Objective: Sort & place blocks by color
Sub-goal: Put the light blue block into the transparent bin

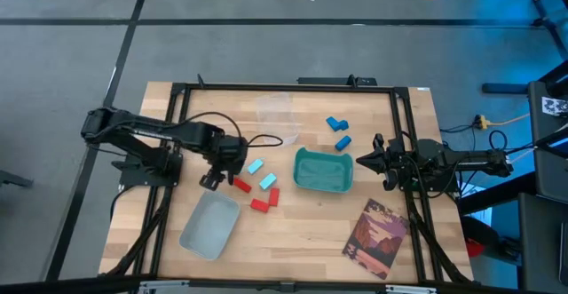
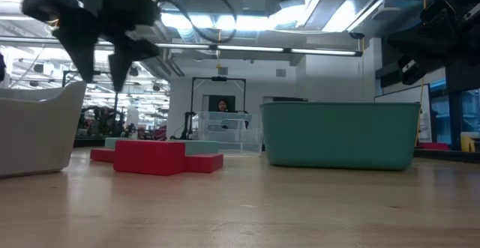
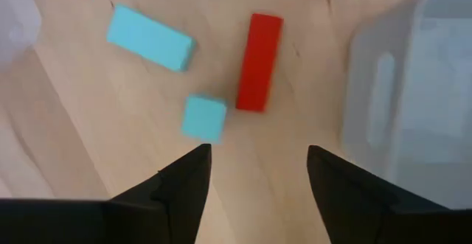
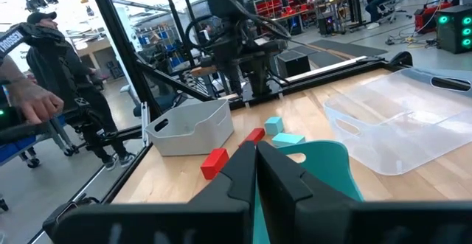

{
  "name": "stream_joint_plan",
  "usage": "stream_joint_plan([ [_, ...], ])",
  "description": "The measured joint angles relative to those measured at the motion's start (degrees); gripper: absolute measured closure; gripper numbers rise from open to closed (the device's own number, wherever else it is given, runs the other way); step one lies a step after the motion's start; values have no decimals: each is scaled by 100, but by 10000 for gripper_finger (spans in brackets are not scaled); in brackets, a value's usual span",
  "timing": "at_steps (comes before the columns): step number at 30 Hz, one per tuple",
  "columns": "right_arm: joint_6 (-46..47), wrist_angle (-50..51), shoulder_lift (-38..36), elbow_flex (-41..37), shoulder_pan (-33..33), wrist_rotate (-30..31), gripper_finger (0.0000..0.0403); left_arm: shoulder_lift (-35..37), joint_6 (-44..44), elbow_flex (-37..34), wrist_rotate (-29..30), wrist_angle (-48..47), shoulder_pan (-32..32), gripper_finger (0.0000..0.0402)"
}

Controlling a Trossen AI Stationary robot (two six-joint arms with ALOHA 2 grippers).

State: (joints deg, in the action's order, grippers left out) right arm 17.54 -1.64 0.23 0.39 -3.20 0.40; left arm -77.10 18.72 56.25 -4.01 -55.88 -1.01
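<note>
My left gripper point(image 1: 213, 181) hangs open above the wood, pointing down, between the grey tray point(image 1: 210, 225) and a cluster of blocks. In the left wrist view its fingers point(image 3: 258, 163) stand apart with bare table between them; just beyond lie a red block point(image 3: 259, 61) and light cyan blocks point(image 3: 150, 37) point(image 3: 203, 117). More red blocks point(image 1: 264, 202) lie flat next to the cyan ones point(image 1: 262, 173). Three darker blue blocks point(image 1: 338, 131) lie behind the teal bin point(image 1: 323, 170). My right gripper point(image 1: 377, 161) waits shut at the table's right side, holding nothing.
A clear plastic container point(image 1: 275, 109) stands at the far middle. A picture card point(image 1: 377, 228) lies at the near right. The grey tray's wall point(image 3: 413, 89) is close beside my left fingers. A black frame borders the table. A person point(image 4: 44, 60) stands beyond the table's left side.
</note>
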Motion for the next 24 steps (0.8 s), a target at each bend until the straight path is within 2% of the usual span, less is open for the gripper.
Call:
stream_joint_plan([
  [11,0,3,0,1,2,-2,385,-903,794,4,34,340,218,125],
  [24,-2,6,0,0,2,-2,385,-1503,1061,0,361,511,218,125],
])
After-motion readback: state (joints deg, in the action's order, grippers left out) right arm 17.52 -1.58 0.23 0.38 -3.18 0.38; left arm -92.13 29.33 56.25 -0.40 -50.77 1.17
